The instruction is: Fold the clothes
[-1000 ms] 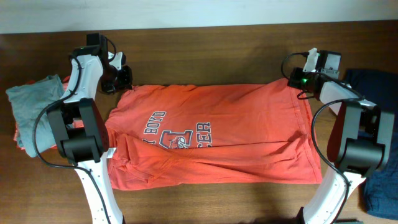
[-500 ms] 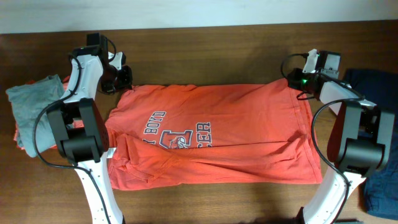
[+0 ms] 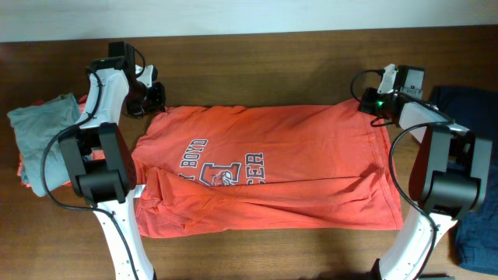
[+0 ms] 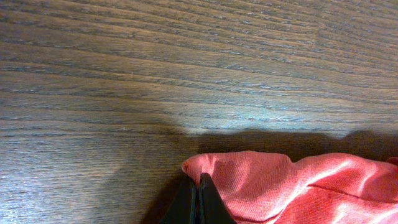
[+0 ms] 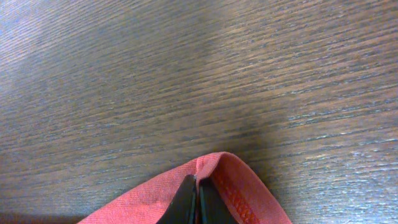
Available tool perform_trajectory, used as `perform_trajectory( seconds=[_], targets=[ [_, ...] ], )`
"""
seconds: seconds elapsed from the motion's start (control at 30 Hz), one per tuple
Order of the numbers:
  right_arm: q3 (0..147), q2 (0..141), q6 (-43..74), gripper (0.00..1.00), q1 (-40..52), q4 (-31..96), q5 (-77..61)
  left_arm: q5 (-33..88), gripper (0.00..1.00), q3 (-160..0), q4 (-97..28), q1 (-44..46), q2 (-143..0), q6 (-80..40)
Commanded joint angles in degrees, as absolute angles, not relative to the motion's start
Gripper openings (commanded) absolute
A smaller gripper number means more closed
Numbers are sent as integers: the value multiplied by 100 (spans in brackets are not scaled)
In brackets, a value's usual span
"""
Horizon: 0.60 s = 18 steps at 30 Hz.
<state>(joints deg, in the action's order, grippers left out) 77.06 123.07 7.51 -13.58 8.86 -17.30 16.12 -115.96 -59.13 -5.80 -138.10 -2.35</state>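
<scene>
The orange-red T-shirt (image 3: 264,167) lies spread across the wooden table, its white-and-navy lettering facing up, its near part rumpled. My left gripper (image 3: 153,105) is shut on the shirt's far left corner; in the left wrist view the dark fingertips (image 4: 197,186) pinch a fold of red cloth (image 4: 273,180). My right gripper (image 3: 366,101) is shut on the far right corner; in the right wrist view the fingertips (image 5: 197,185) pinch the stitched hem (image 5: 230,180). Both corners rest low on the table.
A grey folded shirt (image 3: 39,128) lies at the left edge, over something red. A dark navy garment (image 3: 475,171) lies at the right edge. Bare wood (image 3: 257,70) runs behind the T-shirt to the wall.
</scene>
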Motion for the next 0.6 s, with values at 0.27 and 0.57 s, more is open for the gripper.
perform_trajectory(
  seconds=[0.27, 0.57],
  targets=[
    [8407, 11640, 751, 4, -1776, 2375, -1761, 1678, 0, -11716, -6226, -655, -12921, -211],
    [9155, 11253, 464, 4, -1778, 4517, -1756, 1678, 0, -11716, -7135, -666, -12661, -211]
  ],
)
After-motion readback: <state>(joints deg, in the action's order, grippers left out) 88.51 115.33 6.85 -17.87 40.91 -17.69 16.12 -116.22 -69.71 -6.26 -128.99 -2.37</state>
